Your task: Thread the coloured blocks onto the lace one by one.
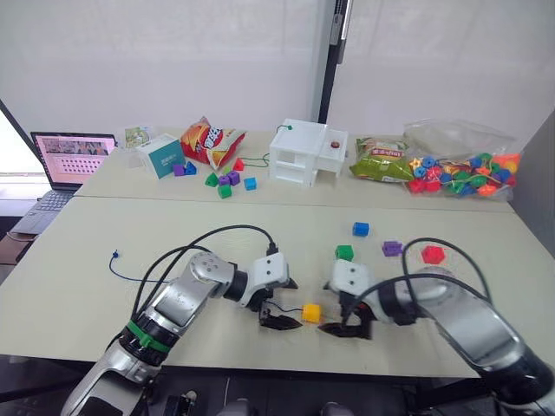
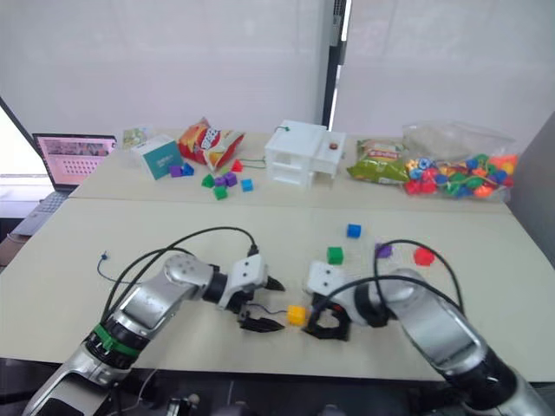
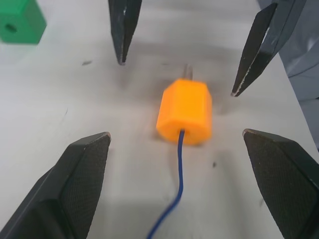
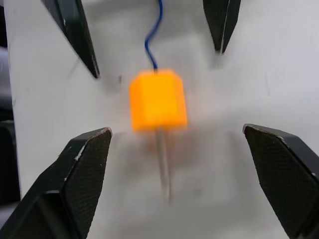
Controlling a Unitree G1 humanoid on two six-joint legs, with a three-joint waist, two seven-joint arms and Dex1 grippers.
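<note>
Between the two tools on the worktop (image 1: pixel 104 243) lies the orange block (image 3: pixel 185 111), blue lace (image 3: pixel 175 199) through it, left tool (image 1: pixel 279 305) and right tool (image 1: pixel 340 327) both wide open, empty.

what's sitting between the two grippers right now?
The yellow-orange block, resting on the table with the blue lace through it and the pale tip poking out. Left gripper and right gripper are both open; the wrist views show it.
</note>
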